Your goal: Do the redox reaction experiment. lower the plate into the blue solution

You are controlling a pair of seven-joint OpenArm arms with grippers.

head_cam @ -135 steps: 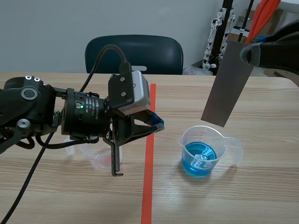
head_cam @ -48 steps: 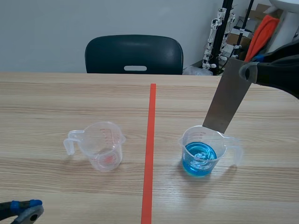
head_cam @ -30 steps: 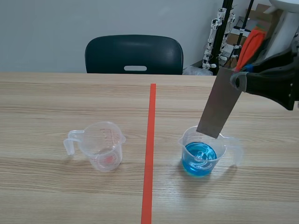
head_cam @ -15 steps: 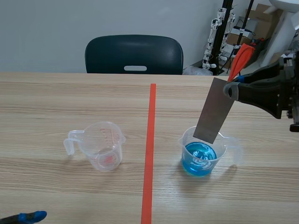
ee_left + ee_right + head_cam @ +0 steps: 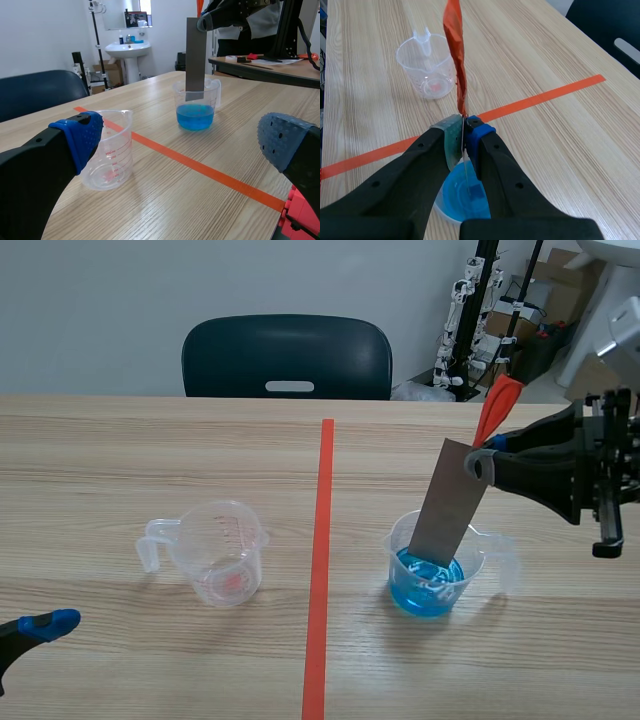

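Between the right jaws the plate [image 5: 464, 150] shows only as a thin edge, and its faces are hidden. The cup [image 5: 443, 212] under these jaws is mostly covered by them. Whether the plate's lower end touches the solution [image 5: 195, 116] cannot be told. Of the left arm, the scene view shows only one blue pad [image 5: 48, 624], and the rest is cut off. What the orange strip [image 5: 455, 55] above the right jaws is cannot be told.

Grey metal plate [image 5: 447, 508]: thin rectangle, tilted, top corner pinched in right claw [image 5: 478, 462], lower end inside clear handled cup [image 5: 476, 552] on bench [image 5: 200, 670]. Blue solution [image 5: 432, 592]: shallow in cup; plate's lower edge about at its surface.
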